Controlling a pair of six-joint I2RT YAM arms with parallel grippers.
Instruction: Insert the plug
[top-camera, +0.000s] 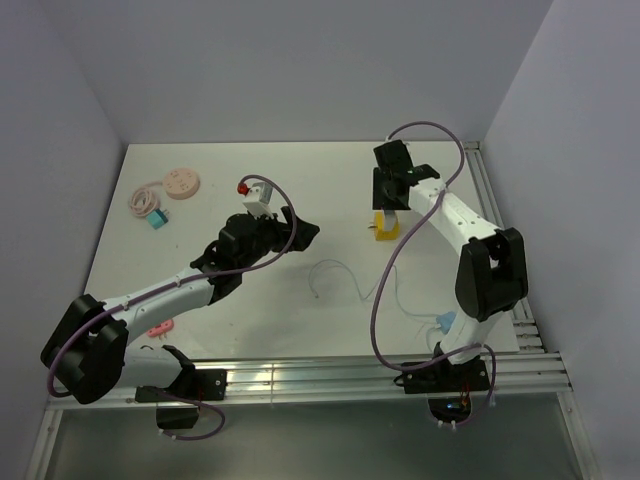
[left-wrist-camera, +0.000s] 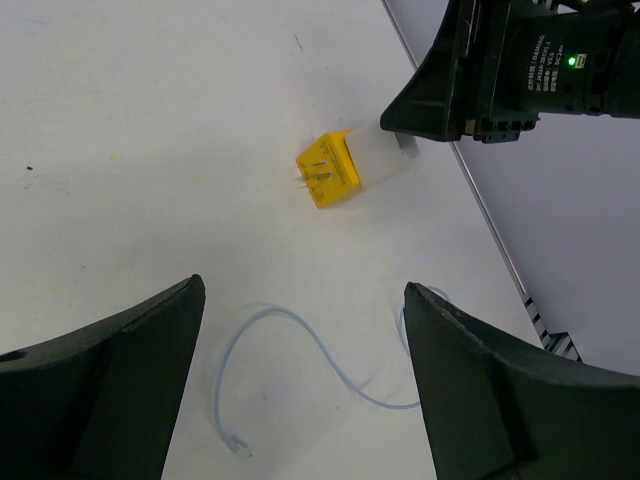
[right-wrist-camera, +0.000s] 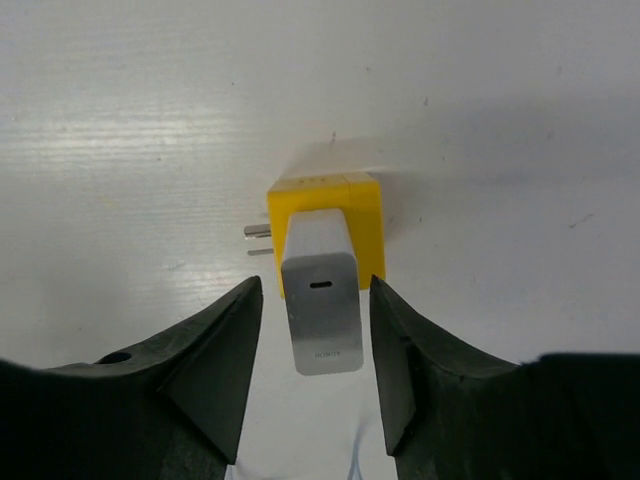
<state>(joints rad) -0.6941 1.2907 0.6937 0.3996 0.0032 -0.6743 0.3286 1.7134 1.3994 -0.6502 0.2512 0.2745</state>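
Observation:
A white charger (right-wrist-camera: 320, 300) stands in a yellow adapter (right-wrist-camera: 365, 215) with two metal prongs (right-wrist-camera: 257, 232) pointing left; its top face has a small slot. My right gripper (right-wrist-camera: 315, 350) is open and straddles the charger, with a small gap on each side. In the top view the right gripper (top-camera: 388, 205) hangs just over the adapter (top-camera: 385, 230). A thin white cable (left-wrist-camera: 300, 350) lies loose on the table, its free end (left-wrist-camera: 235, 440) bare. My left gripper (left-wrist-camera: 305, 380) is open and empty above the cable, left of the adapter (left-wrist-camera: 328, 172) in the top view (top-camera: 303, 236).
A white block with a red part (top-camera: 258, 195) is the camera on the left arm's wrist. A pink disc (top-camera: 183, 184), a coiled pink cord (top-camera: 145, 197) and a teal piece (top-camera: 157, 221) sit at the far left. A blue item (top-camera: 445, 322) lies by the right arm's base.

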